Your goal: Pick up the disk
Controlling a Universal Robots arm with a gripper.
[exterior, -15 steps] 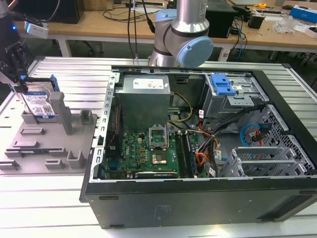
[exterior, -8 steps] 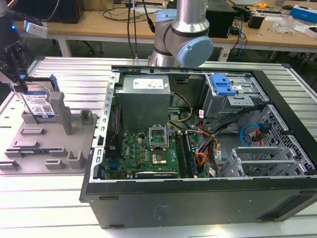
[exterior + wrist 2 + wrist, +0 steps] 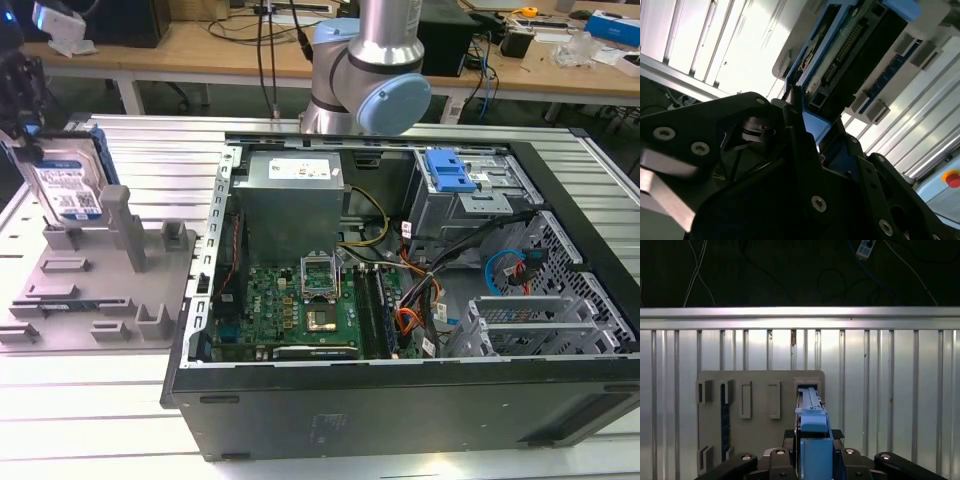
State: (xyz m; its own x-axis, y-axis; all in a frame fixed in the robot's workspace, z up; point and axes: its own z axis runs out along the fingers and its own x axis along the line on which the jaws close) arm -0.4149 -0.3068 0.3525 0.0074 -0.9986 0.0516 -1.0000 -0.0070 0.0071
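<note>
While the disk (image 3: 66, 187) stands on edge at the far corner of the grey fixture plate (image 3: 95, 300), on the exterior view's left, your hand (image 3: 814, 452) sits directly over it. In the first wrist view its fingers (image 3: 790, 440) are clamped on the blue-railed top edge, the disk's long axis running straight away from the hand toward the plate.

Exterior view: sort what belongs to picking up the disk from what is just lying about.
Belongs to the job:
- the disk, upright at the exterior view's left
- the end effector, at the disk's blue rail
- the grey fixture plate under the disk

Just lying about:
- the open computer case
- its power supply
- its blue caddy
</note>
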